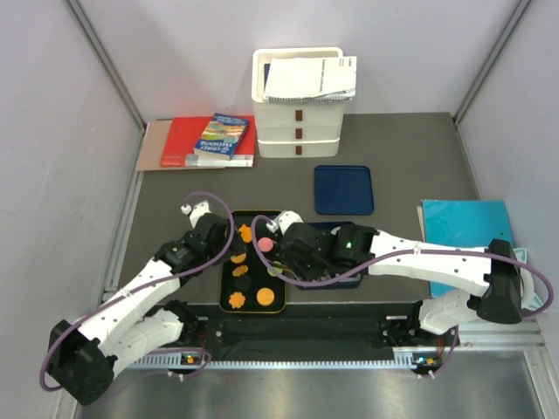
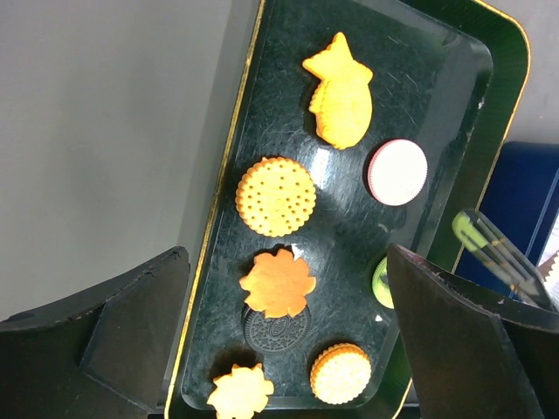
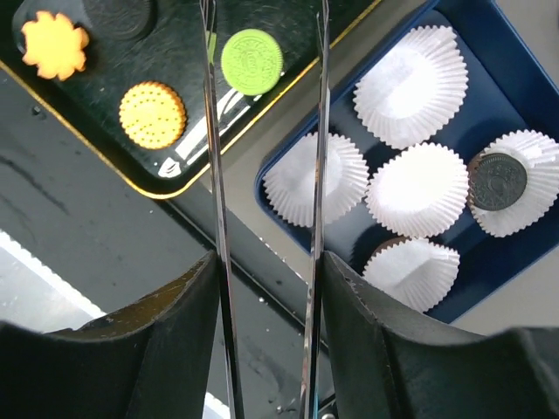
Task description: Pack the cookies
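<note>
Gleaming dark tray holds dotted, flower-edged cookies.

Orange cookies on black tray

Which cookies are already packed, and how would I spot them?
Look in the blue tray beside the black tray, among the white paper cups. One packed cookie is dark and round, lying in one cup; a brown one peeks out at another cup.
</note>
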`<state>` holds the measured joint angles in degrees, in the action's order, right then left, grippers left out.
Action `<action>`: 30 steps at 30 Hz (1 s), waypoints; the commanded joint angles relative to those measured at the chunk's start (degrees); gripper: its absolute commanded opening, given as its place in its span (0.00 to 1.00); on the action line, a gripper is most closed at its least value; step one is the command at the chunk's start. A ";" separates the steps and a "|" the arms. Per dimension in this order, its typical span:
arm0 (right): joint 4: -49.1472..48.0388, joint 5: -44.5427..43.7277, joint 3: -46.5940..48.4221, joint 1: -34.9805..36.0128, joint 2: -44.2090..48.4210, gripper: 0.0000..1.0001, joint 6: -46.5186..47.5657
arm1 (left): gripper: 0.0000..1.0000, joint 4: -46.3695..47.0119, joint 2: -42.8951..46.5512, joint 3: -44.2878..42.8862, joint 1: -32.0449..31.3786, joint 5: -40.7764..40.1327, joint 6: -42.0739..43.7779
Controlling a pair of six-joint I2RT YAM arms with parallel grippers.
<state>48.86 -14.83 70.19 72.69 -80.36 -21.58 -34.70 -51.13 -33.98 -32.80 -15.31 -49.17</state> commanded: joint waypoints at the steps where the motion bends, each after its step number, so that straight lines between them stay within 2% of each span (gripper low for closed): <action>1: -0.53 2.52 3.55 1.41 0.47 0.49 1.72 | 0.99 0.33 0.86 0.14 -0.34 -1.21 0.48; 7: 3.08 2.71 3.46 2.28 -0.42 0.50 1.63 | 0.99 1.12 -0.02 0.67 -0.34 -0.33 0.04; 11: 0.36 -0.54 2.75 2.46 0.55 0.51 1.81 | 0.99 1.47 0.25 1.02 -0.34 -0.25 -0.31; 15: -1.31 -3.45 7.40 2.11 -2.51 0.53 3.91 | 0.99 1.22 0.68 0.67 -0.34 -0.51 -0.67; 24: -5.71 1.03 17.77 -4.39 -14.55 0.52 8.57 | 0.99 -5.64 8.50 -0.30 -0.34 -9.20 -6.11; 30: -7.11 1.56 19.63 -6.24 -19.13 0.49 8.75 | 0.99 -8.63 12.28 -0.39 -0.34 -12.99 -8.31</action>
<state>44.71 -13.69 86.41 67.72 -98.52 -13.89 -40.66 -40.32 -33.17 -32.80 -24.14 -55.09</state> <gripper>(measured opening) 0.502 0.991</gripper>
